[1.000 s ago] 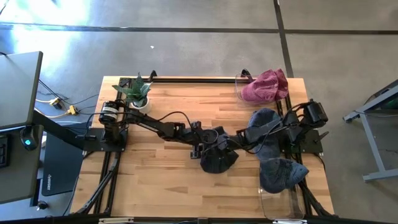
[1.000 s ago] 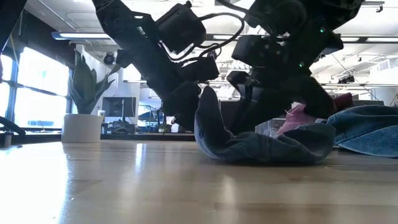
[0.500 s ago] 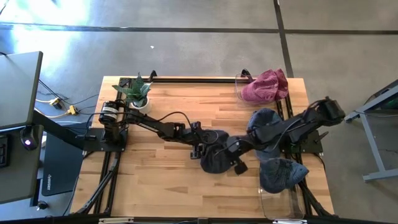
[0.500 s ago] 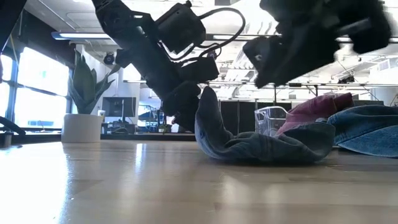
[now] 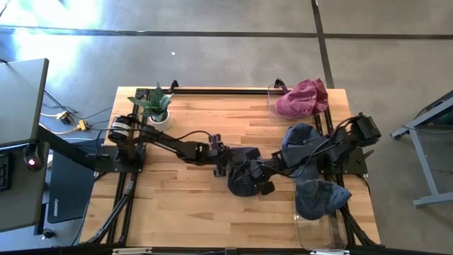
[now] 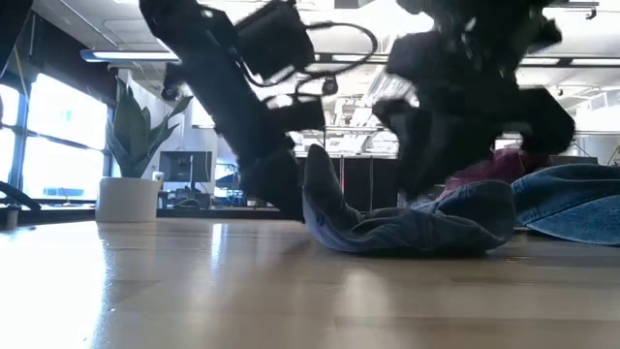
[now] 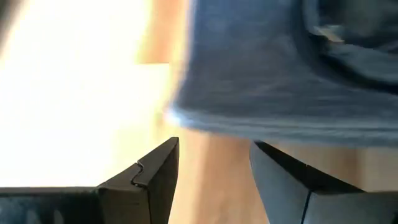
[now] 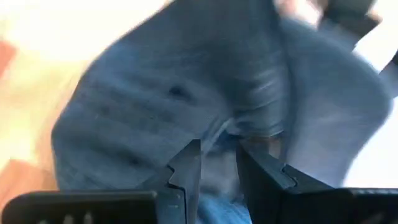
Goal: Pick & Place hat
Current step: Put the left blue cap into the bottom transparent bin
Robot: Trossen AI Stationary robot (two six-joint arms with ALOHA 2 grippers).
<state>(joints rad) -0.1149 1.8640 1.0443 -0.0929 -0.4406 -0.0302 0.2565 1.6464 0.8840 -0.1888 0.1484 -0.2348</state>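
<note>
Since a moment ago the right hand (image 5: 260, 178) has dropped back onto the crumpled dark blue denim hat (image 5: 244, 177) mid-table, fingers narrowly parted, while the left hand (image 5: 228, 167), fingers apart, stays at its edge.

A wooden desk (image 5: 184, 191) stands on a grey floor (image 5: 212, 49). A potted plant (image 5: 154, 106) in a white pot sits at the far left corner (it shows again in the low view, tall-leaved). A clear plastic bin (image 5: 276, 95) is at the far right edge, another (image 5: 318, 234) at the near right corner. A dark monitor (image 5: 21, 103) stands left of the desk
</note>
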